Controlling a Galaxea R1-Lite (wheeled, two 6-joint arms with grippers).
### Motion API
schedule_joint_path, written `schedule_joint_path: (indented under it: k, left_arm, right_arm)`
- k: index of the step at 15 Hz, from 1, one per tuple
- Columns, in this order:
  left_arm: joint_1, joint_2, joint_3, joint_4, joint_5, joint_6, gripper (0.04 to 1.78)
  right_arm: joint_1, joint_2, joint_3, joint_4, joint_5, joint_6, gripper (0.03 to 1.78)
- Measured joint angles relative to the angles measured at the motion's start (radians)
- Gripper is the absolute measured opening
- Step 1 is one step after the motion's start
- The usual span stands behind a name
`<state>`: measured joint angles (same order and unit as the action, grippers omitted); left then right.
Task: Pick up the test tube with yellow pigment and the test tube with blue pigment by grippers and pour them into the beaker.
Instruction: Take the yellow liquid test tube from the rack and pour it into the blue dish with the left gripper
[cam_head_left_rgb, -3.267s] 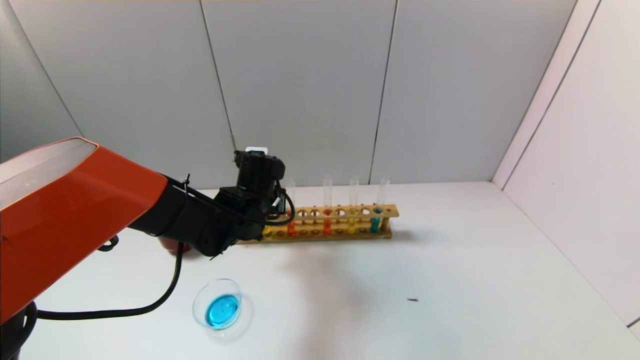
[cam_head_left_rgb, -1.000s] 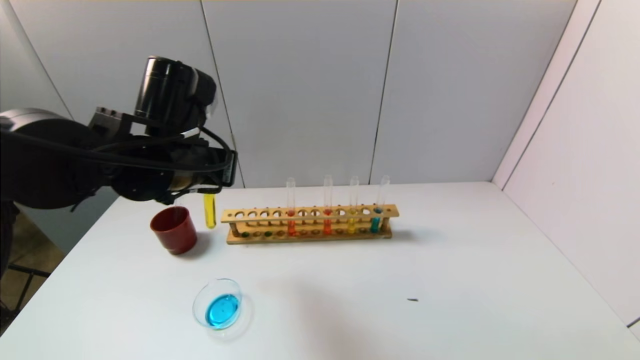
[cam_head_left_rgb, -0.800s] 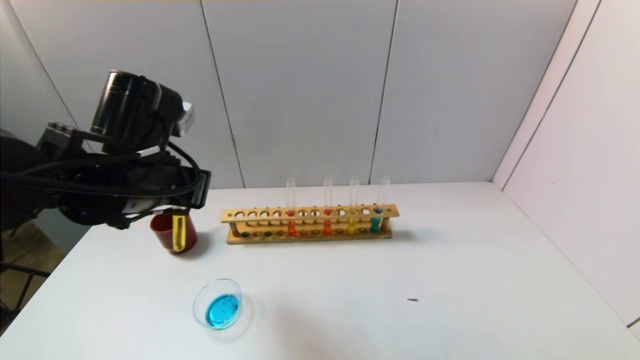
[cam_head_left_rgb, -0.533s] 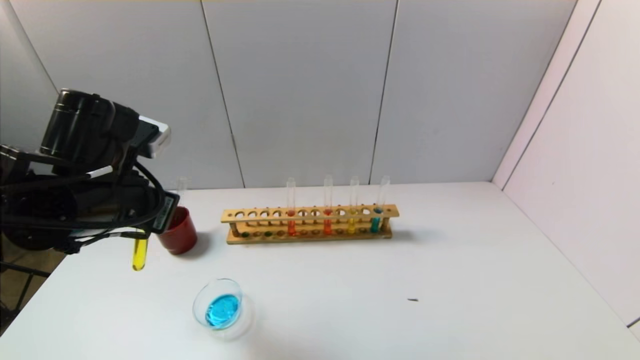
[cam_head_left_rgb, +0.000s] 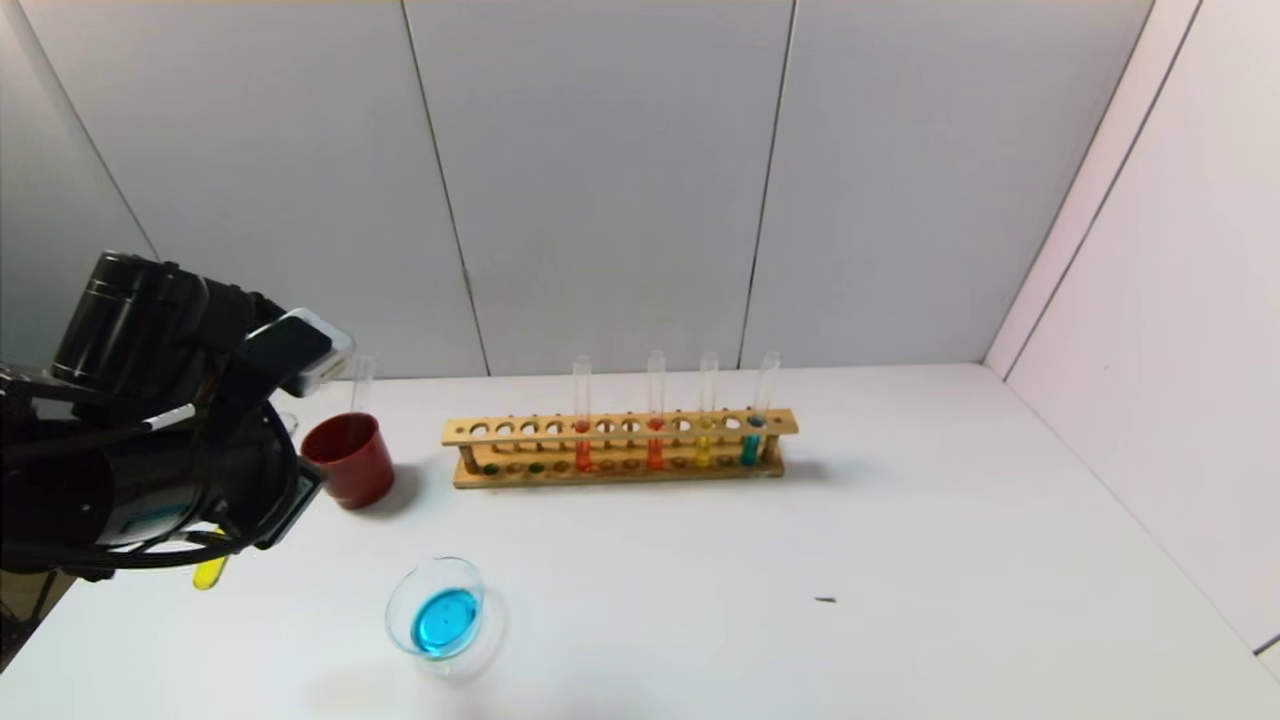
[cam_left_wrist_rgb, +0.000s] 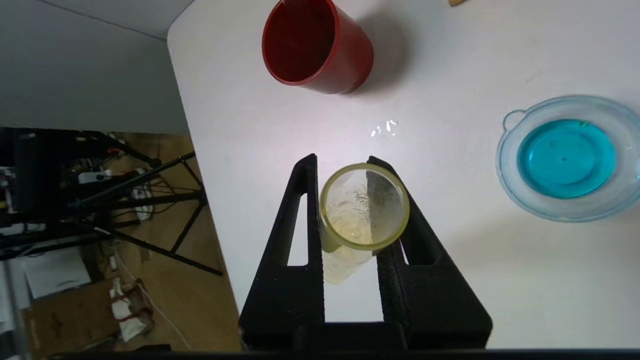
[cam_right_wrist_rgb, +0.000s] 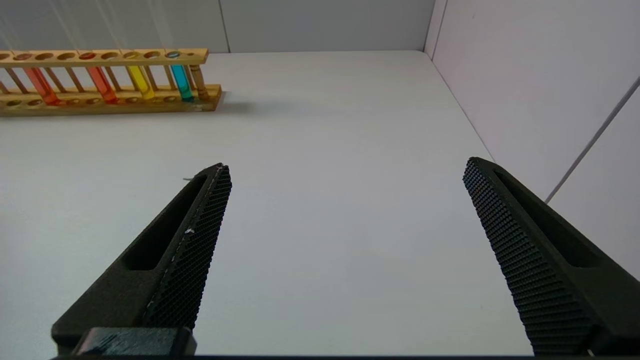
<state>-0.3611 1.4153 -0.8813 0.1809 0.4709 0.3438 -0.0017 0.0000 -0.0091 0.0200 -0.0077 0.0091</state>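
Observation:
My left gripper (cam_left_wrist_rgb: 342, 162) is shut on the test tube with yellow pigment (cam_left_wrist_rgb: 364, 206), whose open mouth faces the wrist camera. In the head view only the tube's yellow round bottom (cam_head_left_rgb: 210, 574) shows below the gripper body, over the table's front left corner. The beaker (cam_head_left_rgb: 392, 610) stands to the right of it, apart, with bright blue liquid inside (cam_left_wrist_rgb: 505, 165). The test tube with blue pigment stands at the rack's right end. My right gripper (cam_right_wrist_rgb: 345, 165) hangs open over bare table, holding nothing.
A dark red cup (cam_head_left_rgb: 350, 462) stands behind the left gripper, a clear tube (cam_head_left_rgb: 362, 370) rising at its far rim. The wooden rack (cam_head_left_rgb: 520, 432) behind holds orange-red, yellow and teal tubes. The table's left edge (cam_left_wrist_rgb: 200, 165) runs close beside the gripper.
The left gripper has carried the yellow tube from beside the rack's left end, past the red cup, leftward, nearer and higher. The beaker and rack have stayed put.

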Motion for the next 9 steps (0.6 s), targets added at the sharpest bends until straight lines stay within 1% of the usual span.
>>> schedule_joint_path:
  k: [4,7,9]
  left_arm:
    - [0.006,0.041,0.019,0.002,0.006,0.132,0.34]
    - [0.003,0.091,0.027,0.012,0.011,0.156,0.34]
    - [-0.009,0.118,0.020,0.083,0.016,0.165,0.34]
  right_arm:
    - [0.000,0.000,0.000,0.000,0.000,0.000,1.70]
    - [0.000,0.000,0.000,0.000,0.000,0.000,1.70]
    - [0.000,0.000,0.000,0.000,0.000,0.000,1.70]
